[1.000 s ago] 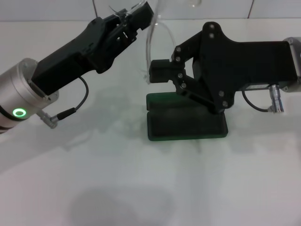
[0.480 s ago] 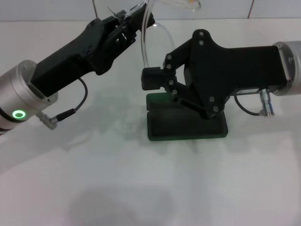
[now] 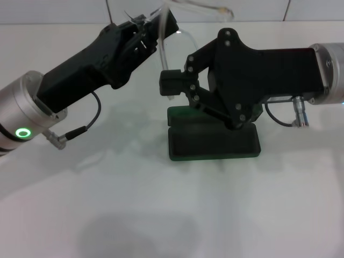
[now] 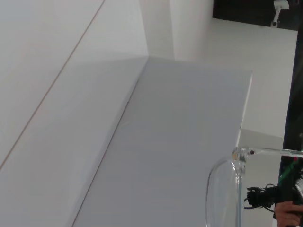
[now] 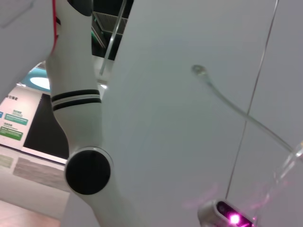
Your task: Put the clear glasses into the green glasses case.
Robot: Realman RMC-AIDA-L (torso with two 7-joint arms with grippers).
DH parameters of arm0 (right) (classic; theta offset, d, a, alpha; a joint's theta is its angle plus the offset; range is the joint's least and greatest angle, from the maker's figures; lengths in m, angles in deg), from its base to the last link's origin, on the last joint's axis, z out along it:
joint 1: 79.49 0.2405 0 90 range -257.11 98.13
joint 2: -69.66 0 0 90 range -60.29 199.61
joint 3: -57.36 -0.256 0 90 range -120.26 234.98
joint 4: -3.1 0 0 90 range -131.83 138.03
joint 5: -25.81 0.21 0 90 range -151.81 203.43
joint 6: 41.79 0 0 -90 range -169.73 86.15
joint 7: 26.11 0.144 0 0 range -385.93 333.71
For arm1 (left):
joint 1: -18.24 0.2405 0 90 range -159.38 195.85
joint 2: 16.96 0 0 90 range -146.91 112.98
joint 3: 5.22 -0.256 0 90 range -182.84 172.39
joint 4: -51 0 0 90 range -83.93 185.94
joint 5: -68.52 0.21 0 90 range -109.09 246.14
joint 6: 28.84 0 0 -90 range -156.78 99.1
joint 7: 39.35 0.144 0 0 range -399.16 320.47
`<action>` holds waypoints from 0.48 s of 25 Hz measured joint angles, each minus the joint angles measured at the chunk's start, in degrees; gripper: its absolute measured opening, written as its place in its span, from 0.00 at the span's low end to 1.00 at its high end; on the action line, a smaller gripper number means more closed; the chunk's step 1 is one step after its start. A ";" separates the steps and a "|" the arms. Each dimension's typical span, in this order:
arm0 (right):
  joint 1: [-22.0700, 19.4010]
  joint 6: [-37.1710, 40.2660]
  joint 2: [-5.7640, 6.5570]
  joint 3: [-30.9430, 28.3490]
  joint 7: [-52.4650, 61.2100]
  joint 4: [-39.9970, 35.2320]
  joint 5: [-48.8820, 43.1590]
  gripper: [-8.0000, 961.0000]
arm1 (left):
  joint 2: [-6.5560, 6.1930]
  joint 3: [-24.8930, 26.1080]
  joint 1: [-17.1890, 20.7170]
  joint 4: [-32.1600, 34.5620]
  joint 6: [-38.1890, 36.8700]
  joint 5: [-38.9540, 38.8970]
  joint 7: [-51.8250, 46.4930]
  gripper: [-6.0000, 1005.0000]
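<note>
Two grippers raised | left gripper (image 3: 161, 22) clamps clear glasses (image 3: 185, 16) | right gripper (image 3: 171, 85) just beside, grip unclear | green glasses case (image 3: 213, 142) open below it

Glasses case (image 3: 214, 144): dark green shell, darker inner lining. Glasses (image 3: 171, 51): fully clear, colourless. Left claw (image 3: 156, 24) and right claw (image 3: 173, 84): matte black. Arm sleeves silver; left one bears a green ring light (image 3: 22, 130). Bench (image 3: 161, 215): white.
</note>
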 joint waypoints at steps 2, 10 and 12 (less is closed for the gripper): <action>0.00 -0.48 0.00 -0.11 -0.01 0.02 0.01 0.03 | 0.01 -0.36 0.00 0.00 -0.01 0.03 0.65 0.13; -0.07 -1.40 0.00 -0.19 -0.44 0.06 0.06 0.03 | 0.00 -0.77 0.10 -0.50 -0.14 0.04 3.15 0.13; -0.11 -1.46 0.00 -0.19 -0.63 0.14 0.07 0.03 | 0.00 -0.77 0.15 -0.56 -0.17 -0.08 3.61 0.13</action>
